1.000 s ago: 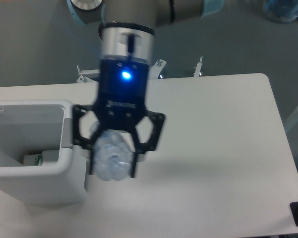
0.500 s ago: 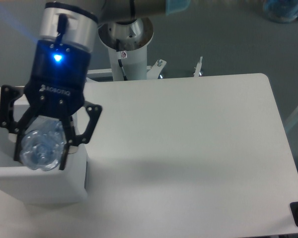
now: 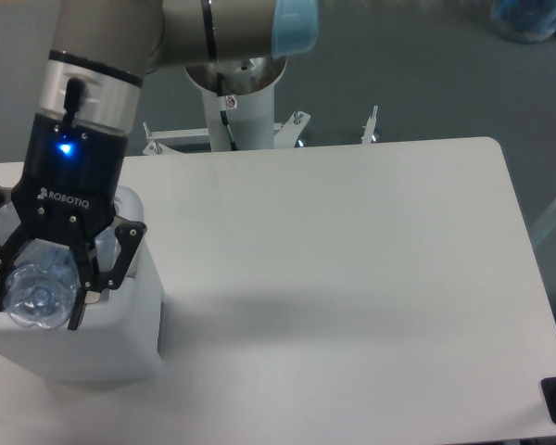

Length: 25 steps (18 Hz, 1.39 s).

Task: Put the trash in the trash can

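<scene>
Camera view: we see the gripper [image 3: 37, 295] tilted well to the side, clenched on the bottle [image 3: 35, 293], over the trash can [image 3: 120, 334].

bottle [image 3: 35, 295]: clear bluish | trash can [image 3: 93, 348]: white | hand [image 3: 37, 301]: black
</scene>
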Each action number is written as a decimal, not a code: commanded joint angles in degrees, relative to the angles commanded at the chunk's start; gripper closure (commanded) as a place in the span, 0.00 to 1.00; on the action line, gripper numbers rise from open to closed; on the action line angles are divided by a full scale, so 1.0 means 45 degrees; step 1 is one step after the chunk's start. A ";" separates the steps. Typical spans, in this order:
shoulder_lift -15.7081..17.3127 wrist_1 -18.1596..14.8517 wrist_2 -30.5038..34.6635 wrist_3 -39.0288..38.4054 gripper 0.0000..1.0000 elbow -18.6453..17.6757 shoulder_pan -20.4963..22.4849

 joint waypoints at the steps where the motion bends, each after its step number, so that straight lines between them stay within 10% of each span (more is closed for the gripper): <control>1: 0.0000 0.0019 0.0000 0.0000 0.33 0.0000 -0.0039; 25: 0.0215 0.0020 0.0020 0.0508 0.30 -0.1621 -0.0586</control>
